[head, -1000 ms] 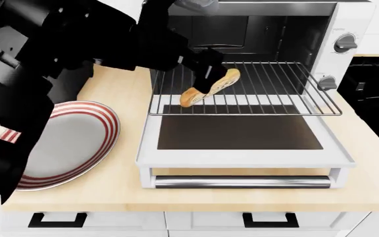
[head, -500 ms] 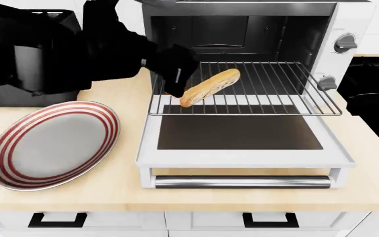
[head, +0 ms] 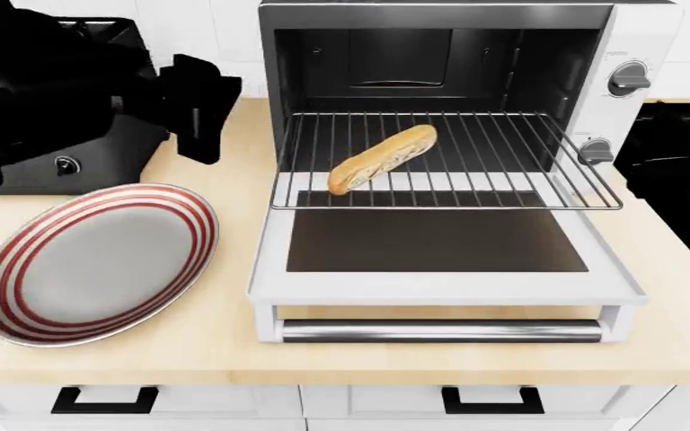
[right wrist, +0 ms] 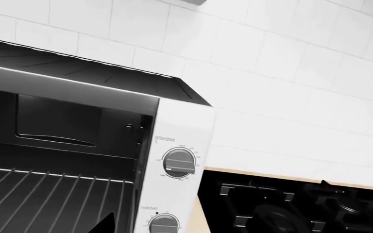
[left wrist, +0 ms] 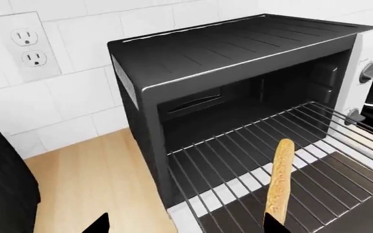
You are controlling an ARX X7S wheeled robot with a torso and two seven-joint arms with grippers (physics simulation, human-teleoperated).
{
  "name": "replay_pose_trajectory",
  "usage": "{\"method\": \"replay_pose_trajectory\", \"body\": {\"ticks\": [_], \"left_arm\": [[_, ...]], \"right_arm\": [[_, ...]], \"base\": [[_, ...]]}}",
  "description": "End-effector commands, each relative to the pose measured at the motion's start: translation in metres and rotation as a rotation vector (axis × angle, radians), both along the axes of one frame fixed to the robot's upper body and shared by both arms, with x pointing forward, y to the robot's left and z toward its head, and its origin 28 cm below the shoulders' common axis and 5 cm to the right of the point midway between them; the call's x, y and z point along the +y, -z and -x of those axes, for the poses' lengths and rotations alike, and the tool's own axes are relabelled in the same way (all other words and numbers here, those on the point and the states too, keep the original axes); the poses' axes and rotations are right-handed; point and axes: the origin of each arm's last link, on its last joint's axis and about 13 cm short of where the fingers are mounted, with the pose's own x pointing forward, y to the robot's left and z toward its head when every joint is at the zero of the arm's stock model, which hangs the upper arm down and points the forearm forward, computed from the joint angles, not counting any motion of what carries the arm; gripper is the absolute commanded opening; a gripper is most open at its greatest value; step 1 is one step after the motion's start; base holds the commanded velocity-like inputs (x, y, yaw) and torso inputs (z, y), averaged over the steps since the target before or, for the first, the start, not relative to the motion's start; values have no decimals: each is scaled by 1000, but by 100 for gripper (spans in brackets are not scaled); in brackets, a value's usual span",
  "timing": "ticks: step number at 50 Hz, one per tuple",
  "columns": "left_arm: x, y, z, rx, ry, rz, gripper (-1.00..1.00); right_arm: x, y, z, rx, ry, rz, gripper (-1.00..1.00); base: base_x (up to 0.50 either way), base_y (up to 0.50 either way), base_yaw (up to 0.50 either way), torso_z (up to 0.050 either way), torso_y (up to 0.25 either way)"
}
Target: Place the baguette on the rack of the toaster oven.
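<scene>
The baguette [head: 381, 159] lies diagonally on the rack [head: 501, 153], near its front left, touched by no gripper. The rack is pulled partway out of the white toaster oven [head: 632, 45]. My left gripper [head: 201, 112] is open and empty over the counter, left of the oven and apart from it. In the left wrist view the baguette [left wrist: 280, 179] rests on the rack [left wrist: 238, 155] in front of the oven [left wrist: 238, 43], and my gripper's [left wrist: 186, 228] tips stand wide apart. My right gripper [right wrist: 190, 228] looks open and empty near the oven's knobs [right wrist: 178, 162]; one fingertip [right wrist: 105, 225] shows.
The oven's glass door [head: 435, 242] lies open and flat over the counter. A red-striped plate [head: 93, 265] sits at the front left. A black slot toaster [head: 69, 135] stands behind it, partly hidden by my left arm. A black stove [head: 681, 180] is at the right.
My left gripper has let go of the baguette and pulled back to the left, away from the rack. The baguette stays lying on the rack.
</scene>
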Motion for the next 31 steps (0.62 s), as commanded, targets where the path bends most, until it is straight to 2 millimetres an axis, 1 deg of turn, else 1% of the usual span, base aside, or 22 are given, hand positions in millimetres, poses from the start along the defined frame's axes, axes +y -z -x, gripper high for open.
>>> {"method": "replay_pose_trajectory", "body": {"ticks": [1, 4, 10, 14, 16, 22, 26, 28, 31], "left_arm": [[20, -4, 15, -36, -102, 2, 100], [26, -8, 17, -46, -143, -5, 100], [30, -14, 18, -57, -181, -26, 100], [33, -13, 19, -65, -226, -58, 100], [35, -17, 21, -75, -236, -49, 100], [35, -19, 21, -84, -246, -56, 100], [35, -21, 20, -92, -249, -60, 100], [34, -23, 19, -96, -251, -61, 100], [34, -25, 18, -101, -249, -66, 100]], "right_arm": [[2, -6, -3, -9, 0, -5, 100], [3, -10, -3, -12, 4, -1, 100], [2, -19, -4, -28, 6, 5, 100], [4, -19, -7, -26, 2, 9, 100], [4, -20, -9, -21, 1, 13, 100], [6, -28, -10, -41, -7, 18, 100], [4, -33, -8, -45, -10, 25, 100], [2, -40, -6, -61, -12, 30, 100], [0, -41, -5, -63, -13, 35, 100]], "base": [[0, 0, 0, 0, 0], [0, 0, 0, 0, 0], [0, 0, 0, 0, 0], [0, 0, 0, 0, 0], [0, 0, 0, 0, 0], [0, 0, 0, 0, 0], [0, 0, 0, 0, 0], [0, 0, 0, 0, 0], [0, 0, 0, 0, 0]]}}
